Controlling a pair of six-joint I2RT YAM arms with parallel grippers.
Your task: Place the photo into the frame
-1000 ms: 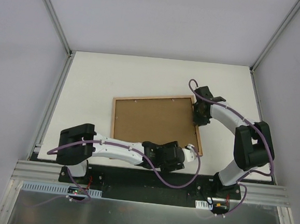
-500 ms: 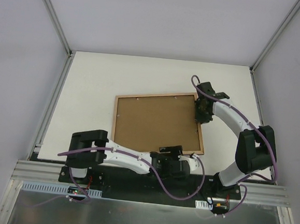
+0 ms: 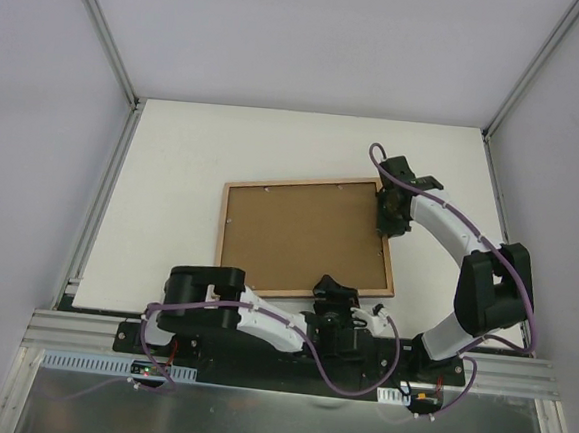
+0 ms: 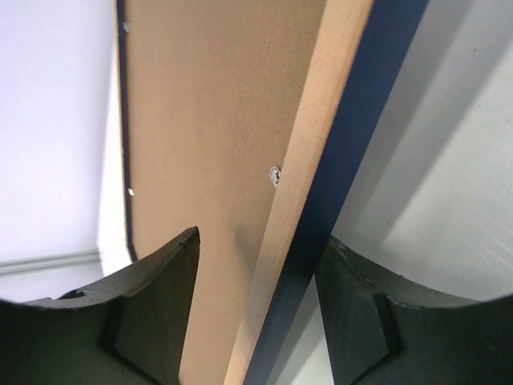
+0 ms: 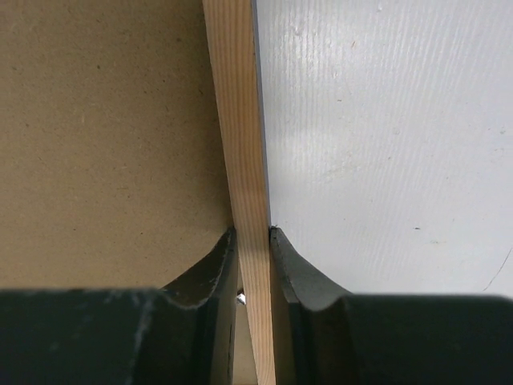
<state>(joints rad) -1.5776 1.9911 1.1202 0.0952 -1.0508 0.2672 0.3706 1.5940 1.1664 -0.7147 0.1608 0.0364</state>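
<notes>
The frame [image 3: 304,292] is held back side up above the white table, its light wood rim around the brown backing board [image 3: 303,233]. The photo is not in view. My right gripper [image 3: 390,216] is shut on the frame's right rail near its far corner; in the right wrist view both fingers press the wood rail [image 5: 236,104] at the gripper [image 5: 252,233]. My left gripper [image 3: 332,292] is open at the frame's near rail. In the left wrist view the gripper [image 4: 256,241] straddles the wood rail [image 4: 309,152] and its navy side [image 4: 361,136], with gaps on both sides.
The white table [image 3: 171,187] is bounded by metal rails left [image 3: 105,202] and right [image 3: 493,182], with grey walls beyond. The left arm is folded low along the near table edge [image 3: 232,312]. Small metal tabs [image 4: 275,173] sit along the backing board's edge.
My left arm has folded back toward the near edge, and its gripper has turned at the frame's near right corner. My right gripper has stayed shut on the frame.
</notes>
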